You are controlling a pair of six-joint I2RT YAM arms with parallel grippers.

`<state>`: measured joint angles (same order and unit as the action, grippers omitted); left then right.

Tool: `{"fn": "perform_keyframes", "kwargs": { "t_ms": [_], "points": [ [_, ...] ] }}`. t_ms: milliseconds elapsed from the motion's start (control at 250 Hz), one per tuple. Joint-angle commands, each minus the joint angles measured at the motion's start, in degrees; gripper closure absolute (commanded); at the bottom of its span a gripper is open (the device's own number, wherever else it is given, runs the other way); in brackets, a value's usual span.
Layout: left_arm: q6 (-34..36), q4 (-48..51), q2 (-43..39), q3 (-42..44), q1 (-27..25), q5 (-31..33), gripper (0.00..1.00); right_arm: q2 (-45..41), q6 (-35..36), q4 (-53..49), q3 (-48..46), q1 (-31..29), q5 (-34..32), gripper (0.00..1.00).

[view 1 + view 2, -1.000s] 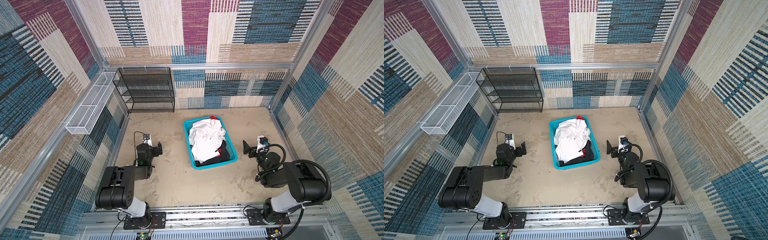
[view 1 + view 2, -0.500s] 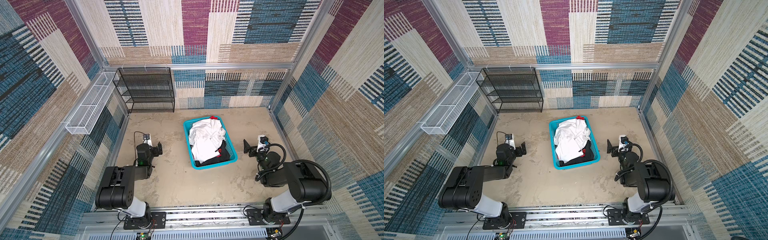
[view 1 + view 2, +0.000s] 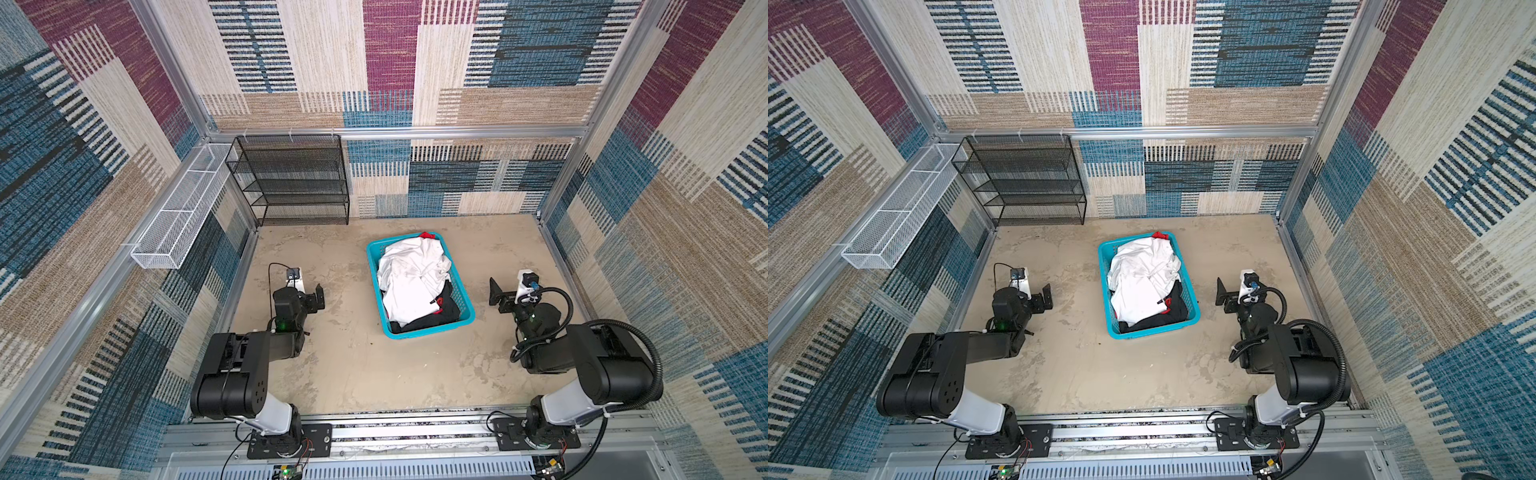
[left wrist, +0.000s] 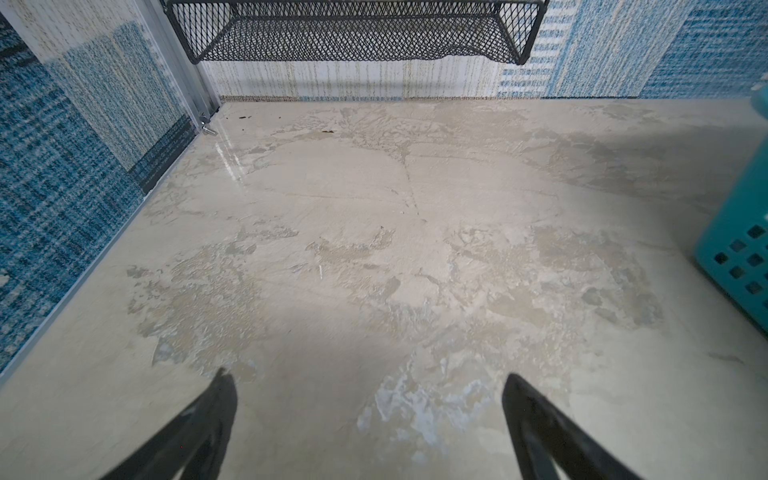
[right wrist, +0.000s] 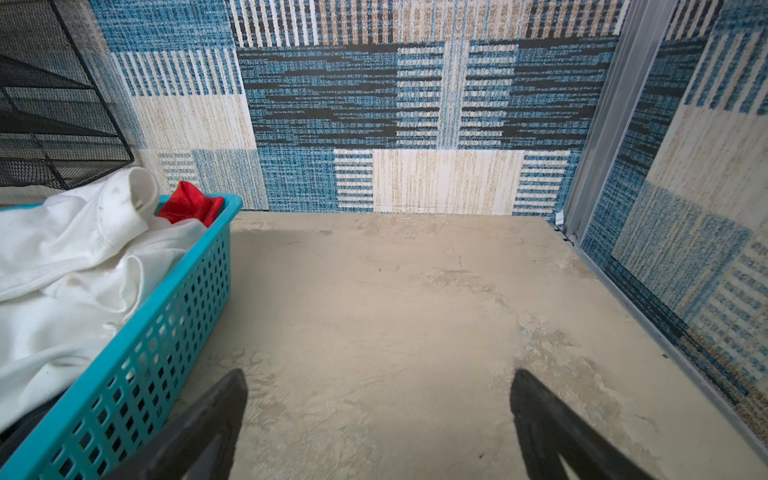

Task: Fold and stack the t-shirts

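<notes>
The t-shirts lie heaped in a turquoise basket at the middle of the table. A crumpled white one is on top. A red one peeks out at the far end, and a black one lies underneath at the near end. My left gripper hovers low, left of the basket, open and empty; in the left wrist view the left gripper has only bare table between its fingers. My right gripper is right of the basket, also open and empty, as the right wrist view shows of the right gripper.
A black mesh shelf rack stands at the back left against the wall. A white wire basket hangs on the left wall. Patterned walls close in three sides, and a metal rail carrying both arm bases runs along the front.
</notes>
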<state>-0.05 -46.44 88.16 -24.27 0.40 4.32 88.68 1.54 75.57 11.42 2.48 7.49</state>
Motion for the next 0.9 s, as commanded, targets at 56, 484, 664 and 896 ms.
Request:
{"fn": "perform_keyframes", "kwargs": {
  "t_ms": [56, 484, 664, 896],
  "points": [
    [0.4, -0.05, 0.0, -0.47, 0.04, -0.05, 0.0, -0.05, -0.5, 1.0, 0.16, -0.05, -0.19, 0.01],
    [0.36, -0.03, -0.01, -0.51, 0.04, -0.08, 0.01, 0.01, -0.45, 0.75, 0.36, -0.07, -0.34, 0.01],
    [0.35, -0.04, 0.0, -0.44, 0.04, -0.1, 0.01, -0.07, 0.21, 1.05, 0.2, -0.14, 0.64, 0.01],
    [0.32, 0.11, 0.08, -0.6, 0.12, -0.36, 0.01, -0.02, 0.14, 1.09, 0.17, -0.18, 0.69, 0.01]
  ]
}}
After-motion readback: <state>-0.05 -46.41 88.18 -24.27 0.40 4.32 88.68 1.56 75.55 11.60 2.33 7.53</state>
